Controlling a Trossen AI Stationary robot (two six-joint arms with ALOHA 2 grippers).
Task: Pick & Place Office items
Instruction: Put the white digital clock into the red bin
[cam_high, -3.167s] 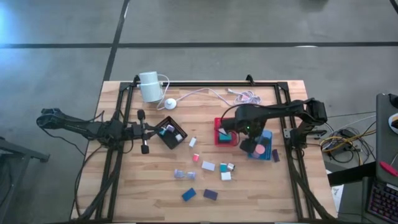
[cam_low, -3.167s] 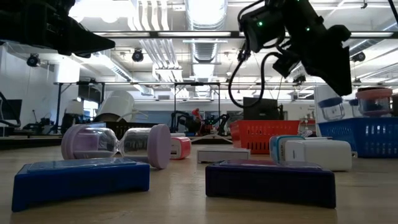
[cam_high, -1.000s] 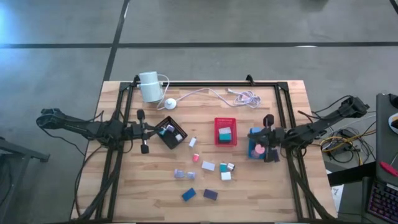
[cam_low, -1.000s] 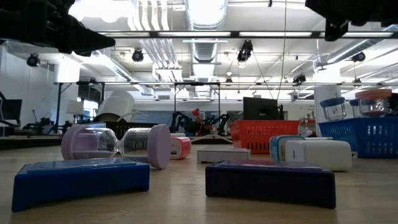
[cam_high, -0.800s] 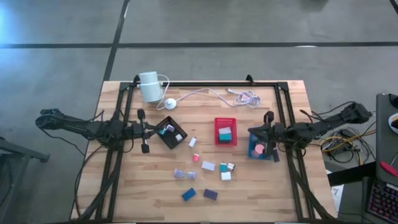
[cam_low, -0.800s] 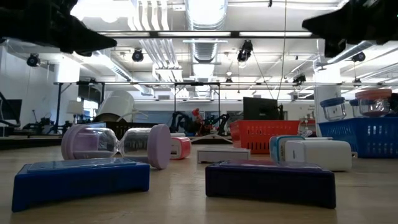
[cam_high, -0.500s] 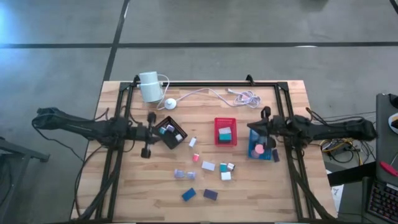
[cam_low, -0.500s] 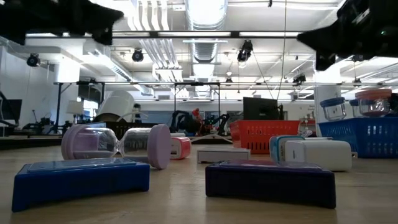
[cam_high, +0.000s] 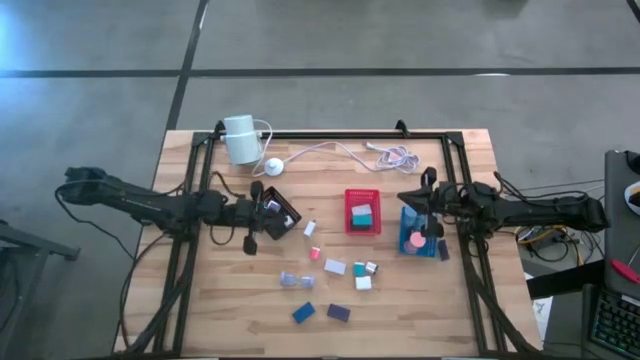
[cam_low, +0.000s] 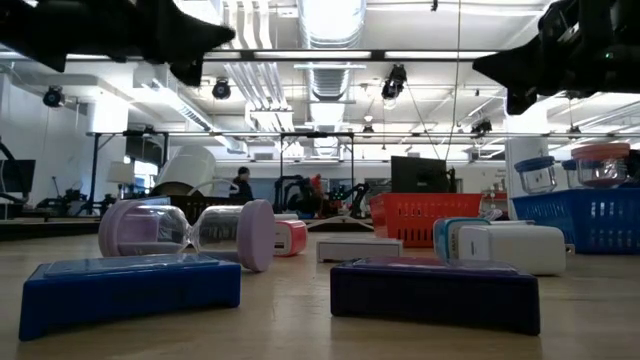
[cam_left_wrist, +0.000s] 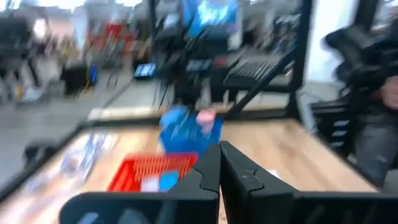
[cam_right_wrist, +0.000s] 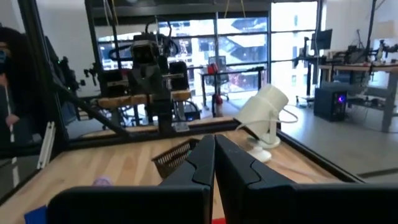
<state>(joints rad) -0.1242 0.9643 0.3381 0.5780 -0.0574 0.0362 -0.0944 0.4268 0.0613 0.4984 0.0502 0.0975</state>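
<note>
Meanwhile, with some office items already in the black tray (cam_high: 279, 214), red tray (cam_high: 363, 211) and blue tray (cam_high: 417, 233), about nine pieces (cam_high: 336, 267) lie loose mid-table as the left gripper (cam_high: 262, 212) and right gripper (cam_high: 415, 209) hover closed and empty.

Small colourful office items (cam_high: 335, 267) lie scattered mid-table.

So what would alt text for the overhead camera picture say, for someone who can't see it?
Seen from above, small office items lie scattered on a wooden table. The left gripper is over a black tray, the right gripper beside a blue tray.
</note>
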